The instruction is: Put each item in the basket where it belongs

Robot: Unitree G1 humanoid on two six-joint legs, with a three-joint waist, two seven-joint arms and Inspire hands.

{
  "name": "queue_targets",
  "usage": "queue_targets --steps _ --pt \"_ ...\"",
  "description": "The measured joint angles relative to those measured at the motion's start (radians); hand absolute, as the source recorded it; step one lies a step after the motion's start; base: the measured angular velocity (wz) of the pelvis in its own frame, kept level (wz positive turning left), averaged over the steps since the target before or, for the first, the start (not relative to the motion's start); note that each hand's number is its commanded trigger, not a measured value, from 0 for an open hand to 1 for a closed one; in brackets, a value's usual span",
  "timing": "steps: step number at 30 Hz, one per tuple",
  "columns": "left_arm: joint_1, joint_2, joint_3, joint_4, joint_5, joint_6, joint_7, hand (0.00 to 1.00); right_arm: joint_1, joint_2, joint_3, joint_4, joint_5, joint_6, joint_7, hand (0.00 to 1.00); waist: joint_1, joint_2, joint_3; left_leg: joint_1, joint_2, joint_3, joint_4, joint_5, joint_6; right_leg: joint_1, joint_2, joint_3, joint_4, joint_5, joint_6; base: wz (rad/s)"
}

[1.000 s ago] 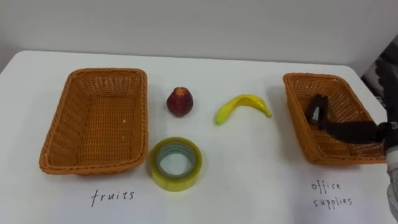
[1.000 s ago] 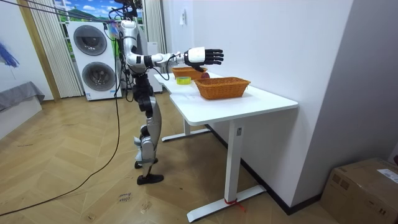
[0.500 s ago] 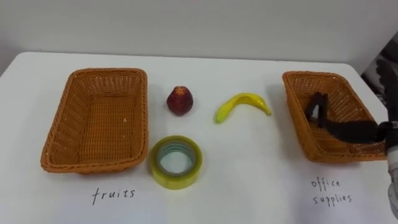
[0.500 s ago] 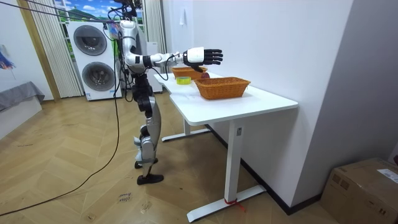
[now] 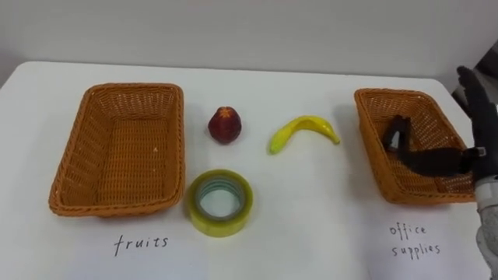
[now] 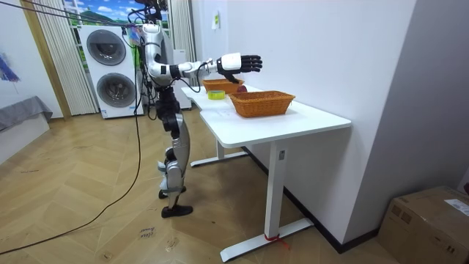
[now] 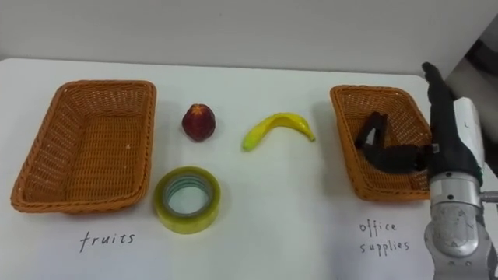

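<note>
nearest me at 6 o'clock, the yellow tape roll (image 5: pixel 221 204) lies on the white table (image 5: pixel 311 225). past it, the red apple (image 5: pixel 225 126) and the banana (image 5: pixel 302 133) lie around 12. the fruits basket (image 5: pixel 78 155) is at 9. my right hand (image 7: pixel 455 148) hovers flat, fingers straight, over the office supplies basket (image 5: pixel 416 103) at 3.

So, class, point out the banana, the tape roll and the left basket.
banana (image 5: pixel 303 126), left eye view, middle of its curve.
tape roll (image 5: pixel 220 226), left eye view, front outer wall.
left basket (image 5: pixel 74 159), left eye view, its left wall.
</note>
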Motion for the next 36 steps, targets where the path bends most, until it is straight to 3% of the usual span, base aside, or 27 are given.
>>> queue_targets --steps 10,14,20,27,36 --pt "-0.031 -0.009 -0.035 0.018 -0.002 -0.005 0.032 0.0 -0.036 0.001 0.048 -0.042 0.004 0.0 0.01 0.0 0.017 0.008 -0.0004 -0.019 -0.001 -0.007 0.014 0.0 0.0 -0.007 0.0 -0.008 -0.002 0.0 0.0 0.02" --pt "-0.027 -0.009 -0.069 0.018 -0.002 -0.005 0.034 0.0 -0.053 0.003 0.103 -0.063 0.043 0.0 0.013 0.0 0.027 0.02 -0.0078 -0.015 0.0 -0.012 0.015 0.0 0.0 -0.003 -0.001 -0.019 0.0 0.0 0.0 0.01" --pt "-0.03 -0.009 -0.075 0.019 -0.005 -0.005 0.034 0.0 -0.053 0.011 0.158 -0.078 0.091 0.0 0.038 0.0 0.036 0.033 -0.0042 -0.017 -0.001 -0.035 0.023 0.0 0.0 0.011 -0.006 -0.048 -0.002 0.001 0.0 0.13" --pt "-0.032 -0.008 -0.116 0.02 0.001 0.002 0.034 0.0 -0.053 0.012 0.213 -0.081 0.148 0.0 0.044 0.0 0.047 0.03 -0.0037 -0.021 -0.002 -0.045 0.027 0.0 0.0 0.017 -0.013 -0.062 -0.003 0.0 0.0 0.05" --pt "-0.048 -0.008 -0.136 0.019 0.001 0.001 0.043 0.0 -0.053 0.012 0.274 -0.084 0.165 0.0 0.067 0.0 0.07 0.022 -0.0095 -0.039 -0.016 -0.072 0.038 0.003 0.006 0.012 -0.019 -0.086 -0.003 -0.001 0.003 0.07"
